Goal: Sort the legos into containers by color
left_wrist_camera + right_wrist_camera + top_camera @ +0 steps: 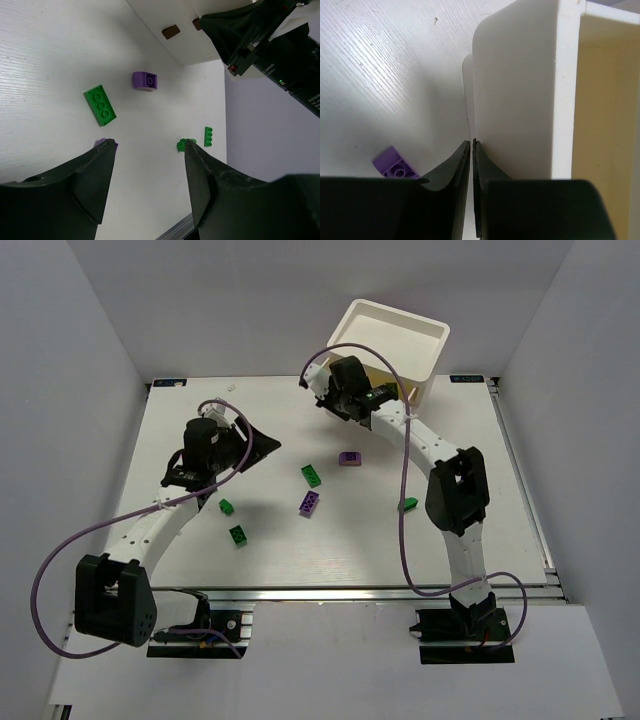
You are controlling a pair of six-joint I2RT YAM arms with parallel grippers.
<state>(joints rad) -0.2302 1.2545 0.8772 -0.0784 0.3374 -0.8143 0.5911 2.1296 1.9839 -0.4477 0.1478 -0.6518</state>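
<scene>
Top view: six green and purple bricks [311,474] lie loose on the table [330,550], and the white bin [420,365] at the back shows none inside, so sorting seems barely begun.
Left wrist: the left gripper [147,142] is spread and empty above the bricks.
Right wrist: the right gripper [471,146] has its fingers nearly together at the bin's wall. I cannot tell whether they pinch it.

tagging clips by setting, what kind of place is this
Most likely a robotics lab test cell: a left arm and right arm bolted to a metal rail at the edge of a white table, plain white walls boxing it in, and a white bin and small toy bricks.
</scene>
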